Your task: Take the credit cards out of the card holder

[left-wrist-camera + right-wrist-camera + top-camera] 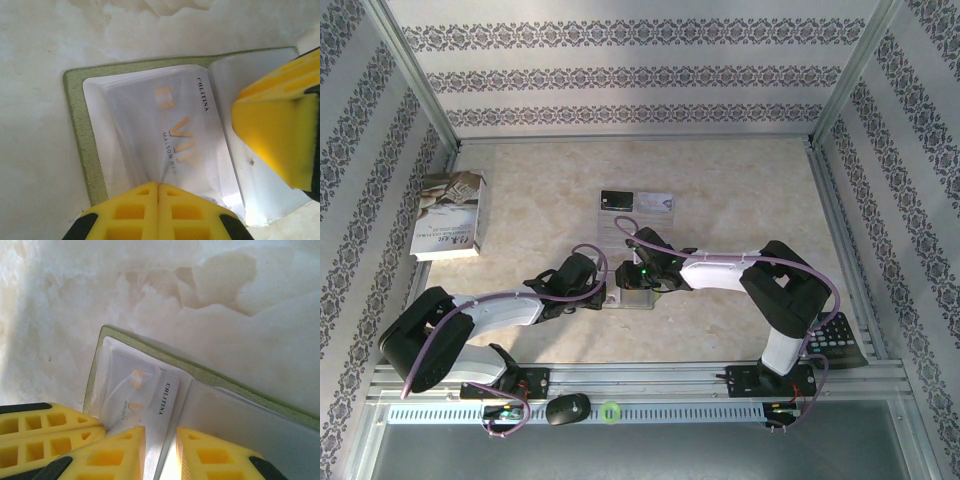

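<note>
Left wrist view: the left gripper [158, 189] has its two yellow pads pressed flat together with no gap, set over the near edge of the open card holder [79, 135]. Whether the pads nip that edge or merely rest on it cannot be told. The holder lies opened flat on the table [35, 100], with its yellow-green rim showing around the pale lining. A white card [172, 125] sits under a clear pocket in one half. Legible print on the card: "CHLITINA" along one long edge, and a second, partly covered line beginning "MAISON". Pale orange marks lie between the two lines.

Right wrist view: the right gripper [160, 440] stands slightly parted, with a narrow gap between the pads. The edge of the white card runs into that gap; contact with either pad cannot be confirmed. "CHLITINA" reads here also.

Top external view: both grippers meet over the holder at table centre. A black card [617, 200] and a silvery-white card [656, 203] lie side by side farther back, apart from the holder. A book [448, 215] lies at far left; its cover print is too small to read.
</note>
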`<state>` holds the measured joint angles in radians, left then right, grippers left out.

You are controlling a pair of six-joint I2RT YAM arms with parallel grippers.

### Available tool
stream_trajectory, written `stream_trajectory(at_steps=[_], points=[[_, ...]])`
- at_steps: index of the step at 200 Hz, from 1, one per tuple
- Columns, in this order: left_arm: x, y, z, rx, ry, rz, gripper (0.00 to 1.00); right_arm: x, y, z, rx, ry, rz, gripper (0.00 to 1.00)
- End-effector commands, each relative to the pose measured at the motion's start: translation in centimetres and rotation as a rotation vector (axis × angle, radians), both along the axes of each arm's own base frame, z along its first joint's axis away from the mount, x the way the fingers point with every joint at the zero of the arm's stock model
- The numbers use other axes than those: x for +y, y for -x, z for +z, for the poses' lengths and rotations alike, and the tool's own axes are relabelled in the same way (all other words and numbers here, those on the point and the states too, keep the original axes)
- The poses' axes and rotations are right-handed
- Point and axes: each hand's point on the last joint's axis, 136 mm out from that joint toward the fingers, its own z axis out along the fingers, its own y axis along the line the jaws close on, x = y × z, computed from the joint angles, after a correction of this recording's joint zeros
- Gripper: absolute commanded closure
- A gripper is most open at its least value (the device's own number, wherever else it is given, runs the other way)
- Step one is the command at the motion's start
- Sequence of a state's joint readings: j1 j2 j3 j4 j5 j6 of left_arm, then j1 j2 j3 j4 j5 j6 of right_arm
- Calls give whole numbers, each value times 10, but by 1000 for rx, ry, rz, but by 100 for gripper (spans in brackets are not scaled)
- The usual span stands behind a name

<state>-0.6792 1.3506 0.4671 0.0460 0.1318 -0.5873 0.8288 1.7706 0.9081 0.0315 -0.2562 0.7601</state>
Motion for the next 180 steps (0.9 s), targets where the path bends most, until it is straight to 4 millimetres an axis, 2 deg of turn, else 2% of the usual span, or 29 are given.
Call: stream_trajectory(at_steps=[1,64,147,180], points=[[-1,5,-1,33,53,12,100,5,1,-1,19,-5,20,76],[0,2,11,3,104,37,100,6,5,2,35,-27,9,77],[1,1,12,-1,166,88,100,9,10,0,83,-82,-8,78],[3,-1,16,-4,208,114,100,2,11,-2,83,-73,-28,78]])
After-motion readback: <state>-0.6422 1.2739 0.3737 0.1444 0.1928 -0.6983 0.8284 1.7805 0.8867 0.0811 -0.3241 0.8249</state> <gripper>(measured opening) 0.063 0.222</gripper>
